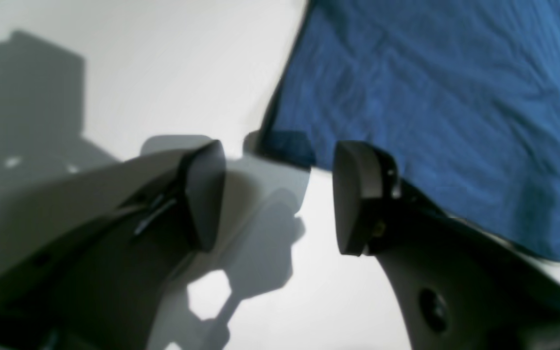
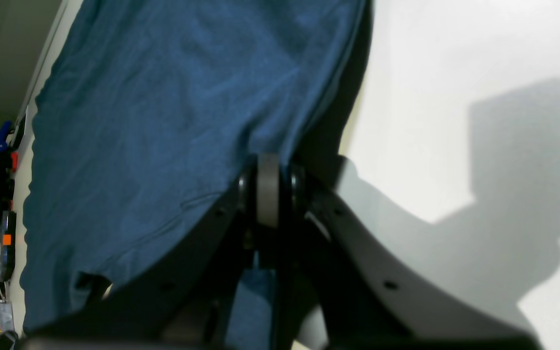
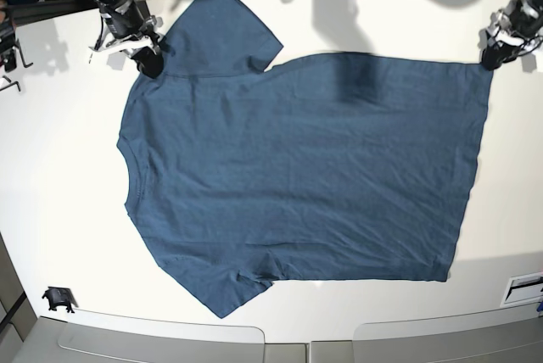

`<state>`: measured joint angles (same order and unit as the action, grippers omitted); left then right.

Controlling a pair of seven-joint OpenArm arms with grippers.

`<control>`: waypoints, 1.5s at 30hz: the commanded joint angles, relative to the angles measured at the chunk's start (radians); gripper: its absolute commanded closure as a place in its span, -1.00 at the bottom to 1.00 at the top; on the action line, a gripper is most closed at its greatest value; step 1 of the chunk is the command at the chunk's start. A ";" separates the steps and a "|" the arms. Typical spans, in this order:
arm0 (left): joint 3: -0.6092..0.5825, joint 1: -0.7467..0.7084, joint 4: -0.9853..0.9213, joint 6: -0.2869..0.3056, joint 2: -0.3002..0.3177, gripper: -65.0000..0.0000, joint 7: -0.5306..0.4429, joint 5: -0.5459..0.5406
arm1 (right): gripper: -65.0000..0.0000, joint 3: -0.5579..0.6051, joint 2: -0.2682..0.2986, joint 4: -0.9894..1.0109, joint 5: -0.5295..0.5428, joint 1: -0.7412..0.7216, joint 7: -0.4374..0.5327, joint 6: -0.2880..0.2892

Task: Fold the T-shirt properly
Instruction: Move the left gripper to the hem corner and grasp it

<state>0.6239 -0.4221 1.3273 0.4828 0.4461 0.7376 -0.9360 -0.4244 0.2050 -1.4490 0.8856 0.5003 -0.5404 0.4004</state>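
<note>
The T-shirt (image 3: pixel 297 176) was seen spread flat and unfolded on the white table (image 3: pixel 59 236), dark teal-blue, lightly creased, collar toward the base view's left. Its shoulder fabric was pinched by the right gripper (image 2: pixel 268 192), jaws pressed together on it. The left gripper (image 1: pixel 277 194) was held spread just beside the hem corner (nothing between its pads). The collar label could not be made out.
</note>
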 commanded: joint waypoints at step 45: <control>-0.109 0.074 0.007 0.003 -0.036 0.09 -0.061 0.072 | 1.00 0.000 0.002 0.004 0.003 0.012 -0.029 -0.022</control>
<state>0.5133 -0.3511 1.3266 0.4942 0.3962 0.6617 -0.8722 -0.4244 0.2050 -1.4490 0.8856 0.5003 -0.5430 0.4004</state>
